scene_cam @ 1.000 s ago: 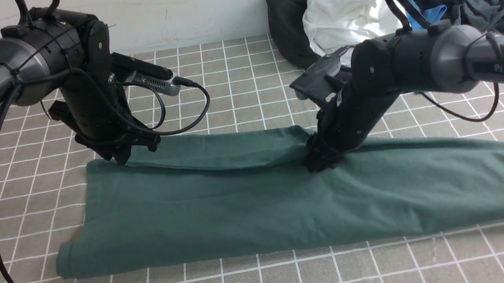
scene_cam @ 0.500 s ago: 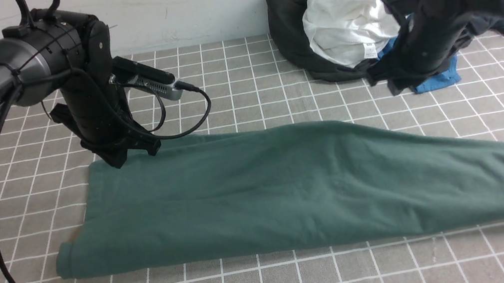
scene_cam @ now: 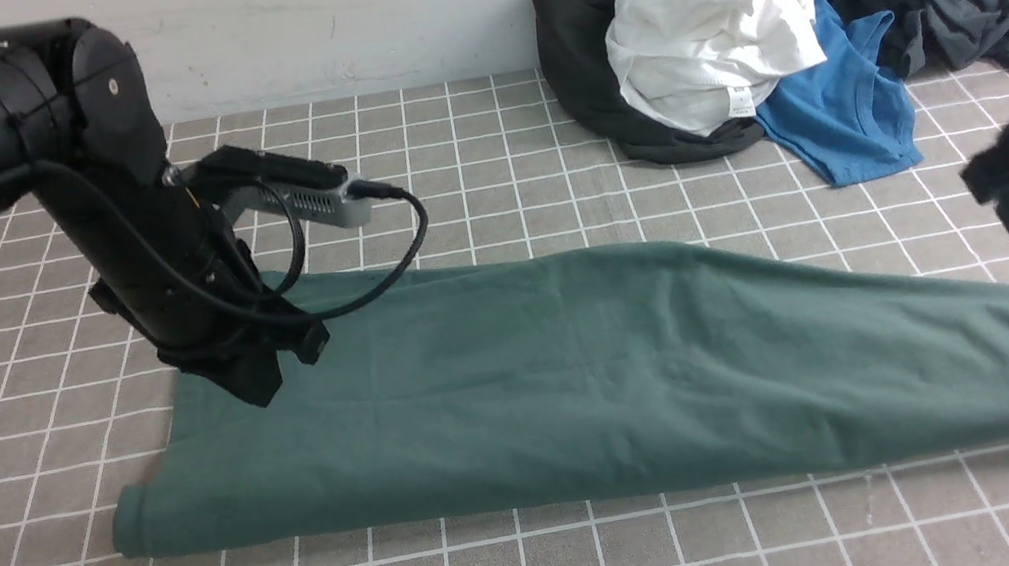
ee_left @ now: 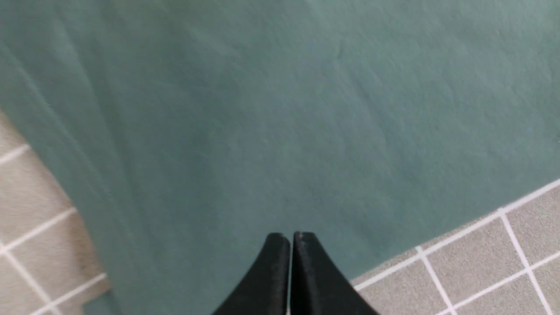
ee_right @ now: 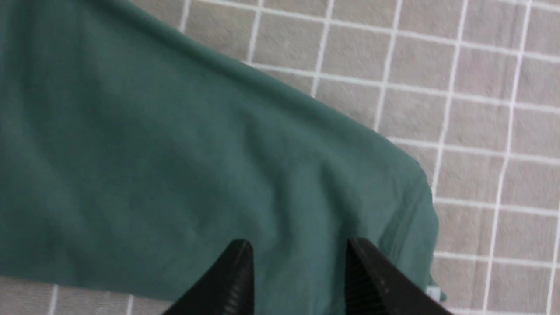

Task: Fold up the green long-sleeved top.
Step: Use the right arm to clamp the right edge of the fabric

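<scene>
My left gripper [ee_left: 291, 238] has its jaws together over the green long-sleeved top's [scene_cam: 579, 372] near-left part. My right gripper [ee_right: 297, 258] has its jaws apart, empty, above the right end.

A surface [scene_cam: 636, 540] is seen, covered by a grey-brown cloth [scene_cam: 807, 529] that is divided into squares by thin white lines. Behind it, a plain white wall [scene_cam: 380, 9] is met along a straight edge. The scene is lit evenly, and only soft shadows are cast.
</scene>
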You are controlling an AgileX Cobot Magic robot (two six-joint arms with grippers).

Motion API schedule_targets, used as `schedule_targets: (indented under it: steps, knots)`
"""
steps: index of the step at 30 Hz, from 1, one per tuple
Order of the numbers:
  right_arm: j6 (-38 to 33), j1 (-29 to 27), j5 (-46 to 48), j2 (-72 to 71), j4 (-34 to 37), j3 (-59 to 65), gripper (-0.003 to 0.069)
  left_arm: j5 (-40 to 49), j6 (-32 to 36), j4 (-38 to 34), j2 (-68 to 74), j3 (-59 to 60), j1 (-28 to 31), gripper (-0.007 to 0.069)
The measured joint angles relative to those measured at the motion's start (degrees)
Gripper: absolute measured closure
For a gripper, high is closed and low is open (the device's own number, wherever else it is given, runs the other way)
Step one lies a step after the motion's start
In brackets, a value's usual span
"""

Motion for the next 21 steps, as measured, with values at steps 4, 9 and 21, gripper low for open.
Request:
schedule_targets:
  steps: [4, 9, 21]
  knots:
    - [2.8, -7.8, -5.4, -0.1, -0.4, 7.5, 0.0341, -3.4, 0.1, -0.7, 0.2, 3.6, 0.0, 0.0631]
    - [3.6, -12.8, -6.9, 5.3, 0.2, 8.6, 0.0241, -5.1, 0.2, -0.9, 0.5, 4.1, 0.0, 0.0631]
    - [2.1, -13.9, -12.5, 17.7, 5.1, 8.5, 0.0095, -5.8, 2.1, -1.2, 0.5, 4.1, 0.0, 0.0631]
